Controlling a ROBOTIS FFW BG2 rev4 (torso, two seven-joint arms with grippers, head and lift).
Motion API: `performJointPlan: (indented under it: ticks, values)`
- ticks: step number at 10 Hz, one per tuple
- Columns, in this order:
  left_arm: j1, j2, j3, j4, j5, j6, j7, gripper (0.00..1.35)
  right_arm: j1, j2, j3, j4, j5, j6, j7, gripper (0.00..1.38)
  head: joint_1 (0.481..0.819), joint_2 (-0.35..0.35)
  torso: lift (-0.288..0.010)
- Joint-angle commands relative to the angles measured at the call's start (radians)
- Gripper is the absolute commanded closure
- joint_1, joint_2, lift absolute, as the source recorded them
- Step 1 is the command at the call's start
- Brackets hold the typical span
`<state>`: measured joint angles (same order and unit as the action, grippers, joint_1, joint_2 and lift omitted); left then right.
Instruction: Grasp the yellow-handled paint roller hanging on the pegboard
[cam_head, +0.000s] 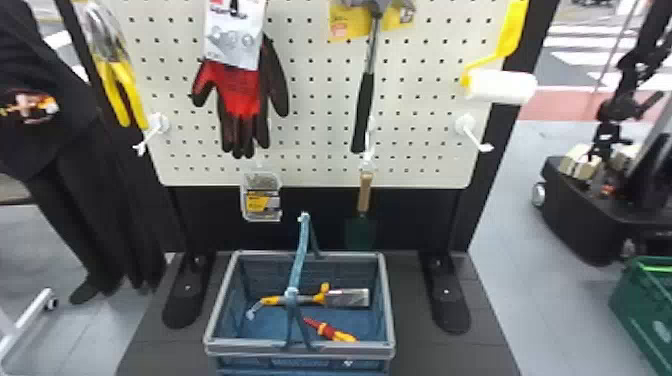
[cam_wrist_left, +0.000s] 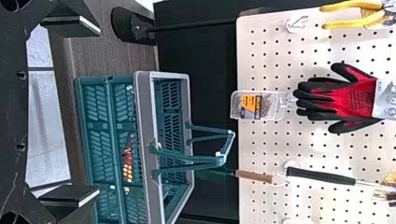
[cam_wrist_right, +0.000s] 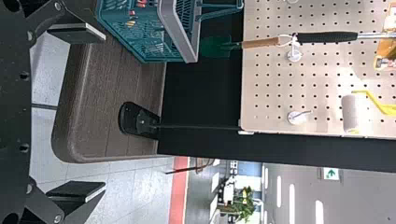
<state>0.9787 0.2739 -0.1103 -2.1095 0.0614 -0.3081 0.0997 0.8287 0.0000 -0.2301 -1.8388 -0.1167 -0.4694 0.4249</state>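
— Where is the paint roller (cam_head: 500, 84) from where you stand?

— Top right corner of the pegboard (cam_head: 320, 160). It hangs with the yellow handle up and the white sleeve lying crosswise below, poking out past the board's right edge. A white hook (cam_head: 471, 128) sticks out just under it.

— Has an arm got hold of it?

— No, it hangs on its own, well apart from both. The left jaws are wide apart, the flat black fingers (cam_wrist_left: 67, 21) spread, facing the basket (cam_head: 240, 345) and the left half of the board. The right jaws are spread the same way, fingers (cam_wrist_right: 70, 29) wide, looking at the board's right side with the roller far off.

— What else hangs there?

— From the left, yellow-handled pliers (cam_head: 117, 85), a pair of red and black gloves (cam_head: 240, 95), then a hammer (cam_head: 365, 95) with a black grip, head up. Under the gloves is a small clear packet (cam_head: 261, 196) with a yellow label. Under the hammer is a green trowel (cam_head: 362, 215) with a wooden handle, blade down.

— And the basket?

— Blue with a grey rim, on the dark tabletop (cam_head: 440, 356) right in front of the board, its handle standing up. Inside lie a red and yellow screwdriver (cam_head: 330, 331) and another tool (cam_head: 310, 298) with yellow on it. I can't tell what that one is.
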Motion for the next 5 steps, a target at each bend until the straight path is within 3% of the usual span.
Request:
performJointPlan:
  ticks: [1, 3, 5]
  values:
    - [-0.001, 0.001, 0.0, 0.0, 0.001, 0.001, 0.0, 0.12, 0.003, 0.001, 0.0, -0.052, -0.012, 0.04, 0.0, 0.18, 0.549, 0.0, -0.1]
    - [0.001, 0.004, 0.0, 0.0, 0.005, 0.006, 0.0, 0.12, -0.012, 0.001, -0.02, -0.197, -0.006, 0.143, 0.008, 0.18, 0.549, 0.0, -0.1]
    - [-0.003, 0.008, -0.002, 0.0, 0.008, 0.01, 0.0, 0.12, -0.104, 0.001, -0.064, -0.32, 0.023, 0.29, 0.11, 0.17, 0.549, 0.0, -0.1]
